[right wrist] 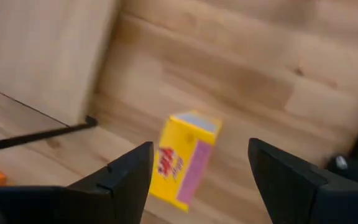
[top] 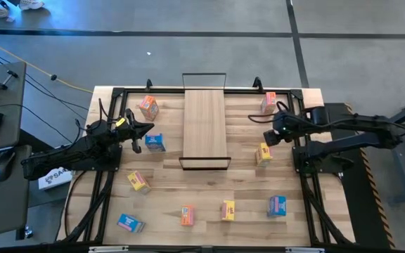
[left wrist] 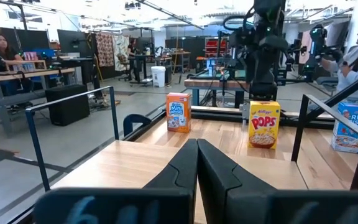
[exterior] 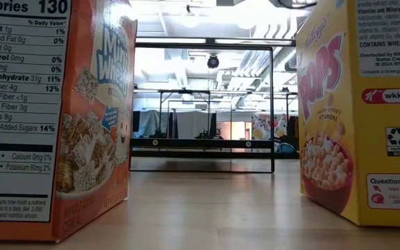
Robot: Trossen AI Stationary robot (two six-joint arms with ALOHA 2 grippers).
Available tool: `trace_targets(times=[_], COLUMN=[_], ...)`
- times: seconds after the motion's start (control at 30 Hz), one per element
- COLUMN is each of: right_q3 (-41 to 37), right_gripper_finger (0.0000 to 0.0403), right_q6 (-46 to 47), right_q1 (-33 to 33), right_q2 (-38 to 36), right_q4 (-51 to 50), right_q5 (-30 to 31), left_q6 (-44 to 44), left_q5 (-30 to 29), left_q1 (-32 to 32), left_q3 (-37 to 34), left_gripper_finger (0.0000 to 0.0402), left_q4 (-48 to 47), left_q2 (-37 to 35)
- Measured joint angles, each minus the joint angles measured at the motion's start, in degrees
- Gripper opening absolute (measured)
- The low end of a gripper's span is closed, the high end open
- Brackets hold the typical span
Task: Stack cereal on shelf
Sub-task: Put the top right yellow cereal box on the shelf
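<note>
Looking straight down, the shelf point(top: 204, 128) lies bare mid-table with 9 cereal boxes scattered around it. The right gripper point(top: 266, 136) hangs above a yellow box point(top: 263, 154) just right of the shelf; the left gripper point(top: 146, 128) waits beside a blue box point(top: 155, 143). From table level, 2 boxes fill the edges (no gripper shows). The left wrist view shows its fingers point(left wrist: 182, 171) pressed together, holding nothing. The right wrist view shows its jaws spread wide over the yellow box point(right wrist: 182, 158): light, stiff cardboard, likely best pinched across its narrow sides.
</note>
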Motion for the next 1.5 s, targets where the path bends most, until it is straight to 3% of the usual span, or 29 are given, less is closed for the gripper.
trace_targets(times=[0.43,0.63,1.5], right_q3=[0.0,-0.02,0.0], right_gripper_finger=[0.0252,0.0252,0.0255], right_q6=[13.09,17.61,13.6], right_q1=[7.5,8.07,8.06], right_q2=[9.5,14.7,16.8], right_q4=[-0.33,-0.38,2.24], right_q5=[-3.75,-5.18,-1.66], left_q6=[-0.02,-0.01,0.0], left_q5=[0.0,0.0,0.0], left_q1=[0.0,0.0,-0.01], left_q3=[0.0,0.0,0.0], left_gripper_finger=[0.0001,0.0001,0.0001], left_q4=[-0.31,-0.28,1.41], left_q2=[0.0,0.0,-0.01])
